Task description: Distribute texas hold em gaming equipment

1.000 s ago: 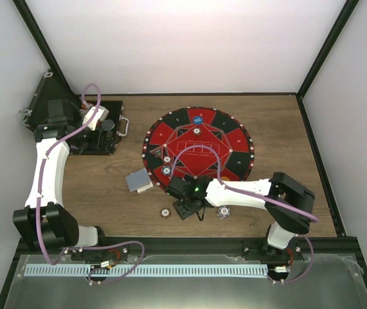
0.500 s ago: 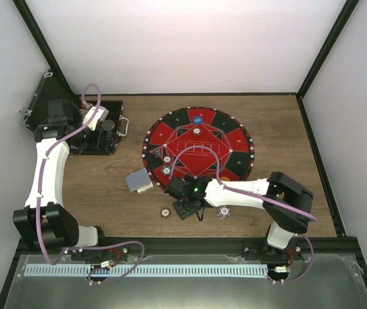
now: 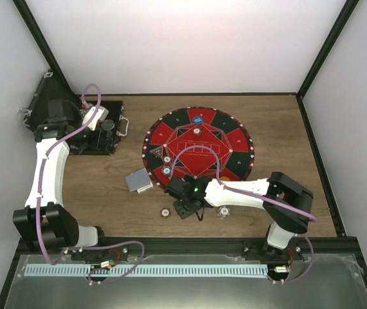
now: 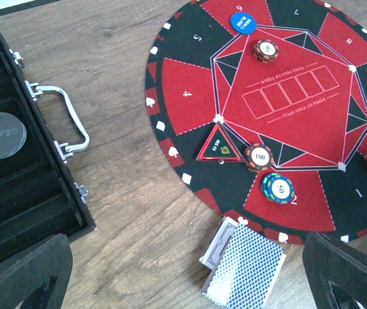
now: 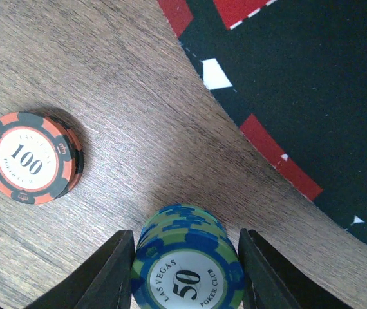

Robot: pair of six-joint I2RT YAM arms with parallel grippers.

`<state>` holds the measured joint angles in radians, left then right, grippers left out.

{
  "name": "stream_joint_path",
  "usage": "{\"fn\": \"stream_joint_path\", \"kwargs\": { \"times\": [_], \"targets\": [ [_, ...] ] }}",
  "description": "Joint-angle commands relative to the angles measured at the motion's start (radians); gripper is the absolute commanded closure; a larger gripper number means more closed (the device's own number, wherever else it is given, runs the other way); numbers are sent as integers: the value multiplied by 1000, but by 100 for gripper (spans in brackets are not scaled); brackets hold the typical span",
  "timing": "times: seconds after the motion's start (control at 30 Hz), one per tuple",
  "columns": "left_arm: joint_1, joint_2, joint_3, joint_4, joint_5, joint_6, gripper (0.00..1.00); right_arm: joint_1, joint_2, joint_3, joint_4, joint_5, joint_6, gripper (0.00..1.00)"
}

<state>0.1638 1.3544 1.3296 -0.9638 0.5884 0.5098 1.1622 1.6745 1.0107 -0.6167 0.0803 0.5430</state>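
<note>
Top external, table: a brown wooden table carries a round red-and-black felt poker mat at its middle.
Top external, case: a black hinged case with a metal handle lies open at the far left.
Top external, left gripper: the left gripper hangs over that case.
Top external, cards: a grey-blue-backed deck of playing cards lies on the wood just beside the mat's near-left edge.
Top external, right gripper: the right gripper is low over the wood at the mat's near edge. A left loose poker chip and a right loose poker chip lie on either side of it.
Top external, button: a blue disc button sits on the mat's far side.
Left wrist, left gripper: its two black fingers stand wide apart, released, with nothing between them.
Left wrist, case: a grey round dealer disc lies inside.
Left wrist, mat: it bears the blue button, a red triangular all-in marker and a teal striped chip marked 50.
Right wrist, right gripper: both fingers press the sides of a blue-and-green poker chip stack marked 50, grasping it on the wood just off the mat's edge.
Right wrist, neighbour: an orange-and-black poker chip marked 100 lies near the stack, apart from it.
</note>
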Motion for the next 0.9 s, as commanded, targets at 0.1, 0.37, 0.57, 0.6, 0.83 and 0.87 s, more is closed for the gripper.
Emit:
{"fn": "stream_joint_path", "kwargs": {
  "times": [0.1,0.37,0.57,0.6,0.83,0.87],
  "targets": [
    [5,-20,5,-2,4,15,0,5,-6,1,-20,14,3,87],
    [5,-21,9,-3,6,14,0,-133,-108,91,-73,-22,-63,98],
    [5,-23,4,-1,1,18,0,-280,-87,224,-126,20,-163,99],
    [5,-23,4,-1,-1,19,0,-308,-75,252,-132,30,-180,99],
    [5,-13,6,2,9,14,0,-514,84,479,-114,98,-285,99],
    [4,-12,5,2,9,15,0,-541,114,511,-103,105,-296,99]
  ]
}}
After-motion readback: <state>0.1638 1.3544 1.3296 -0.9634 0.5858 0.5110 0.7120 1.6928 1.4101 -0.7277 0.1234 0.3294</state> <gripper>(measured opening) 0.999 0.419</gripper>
